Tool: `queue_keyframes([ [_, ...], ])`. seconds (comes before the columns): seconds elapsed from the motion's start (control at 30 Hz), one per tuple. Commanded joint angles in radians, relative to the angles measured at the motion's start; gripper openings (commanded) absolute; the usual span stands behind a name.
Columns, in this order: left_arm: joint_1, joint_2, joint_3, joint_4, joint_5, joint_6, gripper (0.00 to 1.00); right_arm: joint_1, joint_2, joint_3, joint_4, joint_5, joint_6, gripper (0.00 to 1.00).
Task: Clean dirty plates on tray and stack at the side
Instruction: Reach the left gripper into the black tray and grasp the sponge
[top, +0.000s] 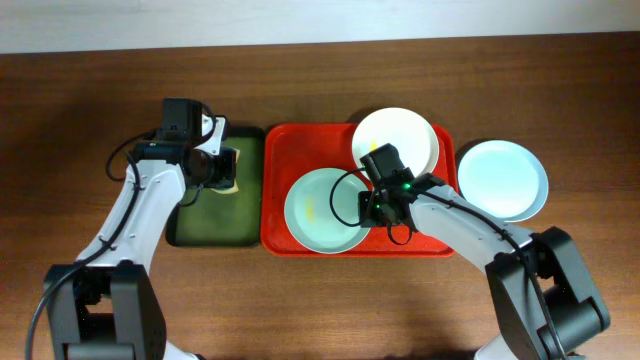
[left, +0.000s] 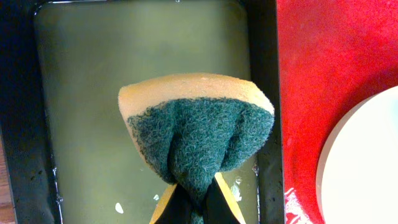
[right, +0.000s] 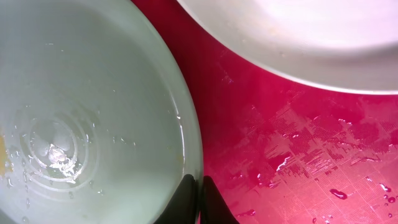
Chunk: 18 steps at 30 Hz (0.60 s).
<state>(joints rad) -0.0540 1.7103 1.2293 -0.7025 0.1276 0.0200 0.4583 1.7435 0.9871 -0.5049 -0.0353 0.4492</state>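
The red tray (top: 290, 150) holds the white plate (top: 396, 140) at its back right and the mint green plate (top: 322, 210) at its front, which has a small yellow smear. The light blue plate (top: 503, 178) lies on the table to the right of the tray. My right gripper (top: 372, 208) is shut on the mint plate's right rim; in the right wrist view its fingers (right: 198, 194) straddle that rim (right: 186, 137), with the white plate (right: 298, 37) beyond. My left gripper (left: 196, 202) is shut on a yellow sponge with a green scouring face (left: 196, 124).
A dark green black-rimmed tray (top: 210, 220) holding shallow water (left: 93, 93) sits left of the red tray; the sponge hangs over its right part. Water drops lie on the red tray floor (right: 298, 162). A pale plate rim (left: 367, 168) shows at the left wrist view's right edge.
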Motion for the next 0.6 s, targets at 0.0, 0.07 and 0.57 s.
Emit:
queue_keyframes([
  [0.0,0.002,0.010,0.010,-0.016,0.007,0.023,0.00,0.006,-0.003,0.011,-0.005,-0.005,-0.002,0.04],
  [0.07,0.002,0.010,0.010,-0.024,0.008,0.023,0.00,0.006,-0.003,0.011,-0.005,-0.005,-0.002,0.04],
  [0.57,0.002,0.010,0.010,-0.019,0.008,0.023,0.00,0.006,-0.002,0.011,-0.004,-0.005,-0.003,0.04],
])
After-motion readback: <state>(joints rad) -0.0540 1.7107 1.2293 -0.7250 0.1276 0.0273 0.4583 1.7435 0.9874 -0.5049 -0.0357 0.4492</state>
